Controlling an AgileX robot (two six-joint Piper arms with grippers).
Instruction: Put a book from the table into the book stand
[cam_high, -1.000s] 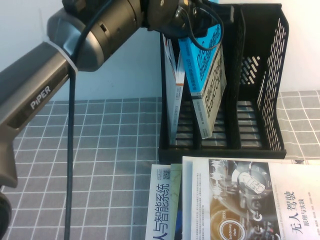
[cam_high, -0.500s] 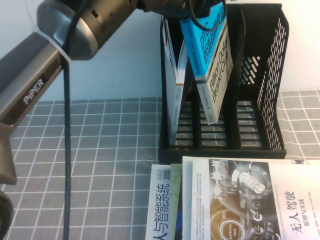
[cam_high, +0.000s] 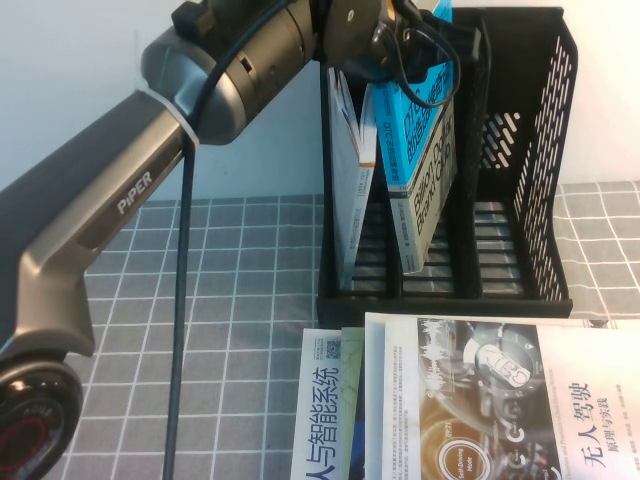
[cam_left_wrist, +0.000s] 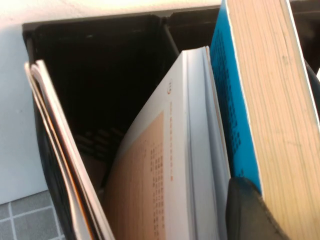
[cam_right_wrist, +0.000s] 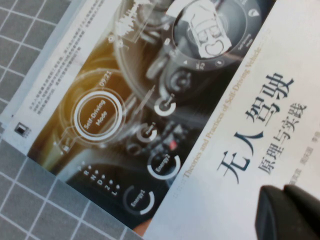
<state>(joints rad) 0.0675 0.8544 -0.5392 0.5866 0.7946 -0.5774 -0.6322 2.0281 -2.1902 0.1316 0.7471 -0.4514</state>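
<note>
Blue-and-grey paperback at black file rack, grid-cloth bench (cam_high: 230, 290).
Left gripper (cam_high: 432, 55), fingers clamped on the book (cam_high: 425, 160), holds it tilted in the book stand (cam_high: 520, 190) middle compartment; right gripper (cam_right_wrist: 292, 212) over cream-covered book (cam_right_wrist: 165, 100), fingers shut.

A cream-covered book (cam_high: 500, 400) overlaps a white book (cam_high: 322, 420).

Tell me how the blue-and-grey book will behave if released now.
The book looks thick and stiff, so it probably won't flop. Held tilted in the book stand by the left end effector, it would likely lean. The right end effector hovers over the cream-covered book.
</note>
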